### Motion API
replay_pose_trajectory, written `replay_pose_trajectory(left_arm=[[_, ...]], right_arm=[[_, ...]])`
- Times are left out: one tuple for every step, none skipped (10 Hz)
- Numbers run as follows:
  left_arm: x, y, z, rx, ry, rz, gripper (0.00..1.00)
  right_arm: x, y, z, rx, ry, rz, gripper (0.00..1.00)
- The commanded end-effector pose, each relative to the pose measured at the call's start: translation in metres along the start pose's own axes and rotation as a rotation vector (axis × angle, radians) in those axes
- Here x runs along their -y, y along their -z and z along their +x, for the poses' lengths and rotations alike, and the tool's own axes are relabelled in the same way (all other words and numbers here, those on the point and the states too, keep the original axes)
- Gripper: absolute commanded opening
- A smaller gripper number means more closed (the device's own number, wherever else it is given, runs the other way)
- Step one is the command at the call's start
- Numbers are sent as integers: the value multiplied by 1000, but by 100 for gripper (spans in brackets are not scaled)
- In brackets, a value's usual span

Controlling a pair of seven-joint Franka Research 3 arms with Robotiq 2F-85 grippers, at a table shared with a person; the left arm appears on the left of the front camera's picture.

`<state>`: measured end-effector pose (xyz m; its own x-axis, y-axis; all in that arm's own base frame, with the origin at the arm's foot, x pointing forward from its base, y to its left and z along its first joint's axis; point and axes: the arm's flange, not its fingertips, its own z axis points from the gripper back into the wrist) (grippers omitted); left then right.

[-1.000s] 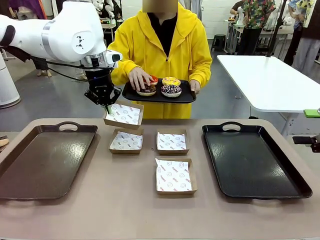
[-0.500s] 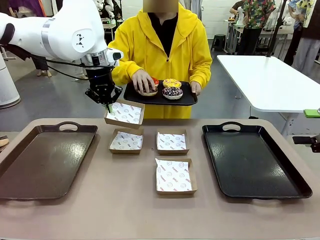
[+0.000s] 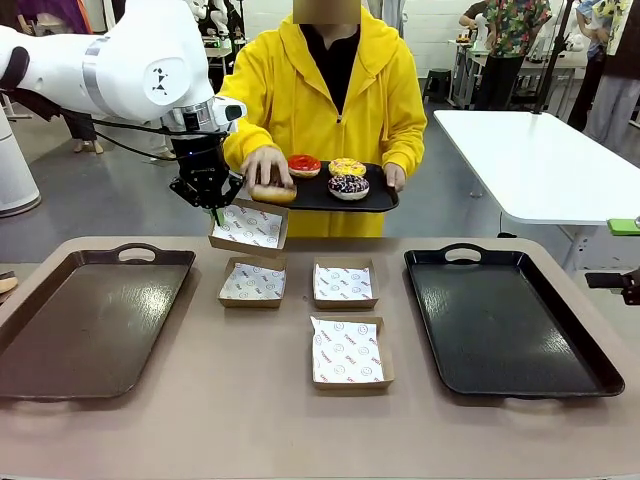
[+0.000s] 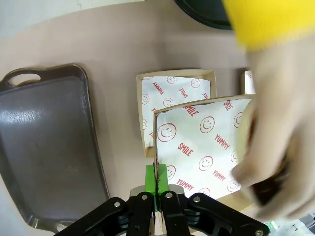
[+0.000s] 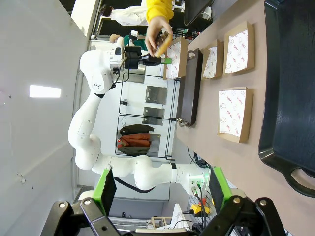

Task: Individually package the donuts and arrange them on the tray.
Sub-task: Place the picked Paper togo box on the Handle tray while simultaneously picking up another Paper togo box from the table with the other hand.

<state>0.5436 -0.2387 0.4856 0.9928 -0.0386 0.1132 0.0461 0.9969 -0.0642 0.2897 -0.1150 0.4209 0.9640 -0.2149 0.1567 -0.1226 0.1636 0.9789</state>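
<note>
Now pinching a lifted box (image 3: 248, 227) by its edge in the left gripper (image 3: 214, 207), at eleven o'clock; gaping wide, empty, at the right gripper (image 5: 162, 184). Holding the brown donut (image 3: 274, 193) just above it in the person's hand (image 3: 265, 165).

Red donut (image 3: 304, 164) glossy; yellow donut (image 3: 347, 166) w/ sprinkles; purple-brown donut (image 3: 348, 186) dk, white + coloured sprinkles; fourth donut (image 3: 273, 193) tan-brown. Hoodie (image 3: 375, 95) bright yellow. Serving tray (image 3: 378, 197) black. Held box (image 4: 197, 147): brown card, white paper w/ red smileys + lettering. L tray (image 3: 60, 330) dk brown, R tray (image 3: 510, 330) black. Table (image 3: 250, 420) beige.
</note>
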Motion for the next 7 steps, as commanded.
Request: replay_pose_trajectory(left_arm=[[-3,-1,-5,0,-7,5,0],[-3,-1,-5,0,-7,5,0],[-3,-1,-5,0,-7,5,0],[-3,-1,-5,0,-7,5,0],[-3,-1,-5,0,-7,5,0],[-3,-1,-5,0,-7,5,0],[-3,-1,-5,0,-7,5,0]], right_arm=[[-1,0,1,9,-10,22,100],[-1,0,1,9,-10,22,100],[-1,0,1,9,-10,22,100],[-1,0,1,9,-10,22,100],[-1,0,1,9,-10,22,100],[-1,0,1,9,-10,22,100],[-1,0,1,9,-10,22,100]])
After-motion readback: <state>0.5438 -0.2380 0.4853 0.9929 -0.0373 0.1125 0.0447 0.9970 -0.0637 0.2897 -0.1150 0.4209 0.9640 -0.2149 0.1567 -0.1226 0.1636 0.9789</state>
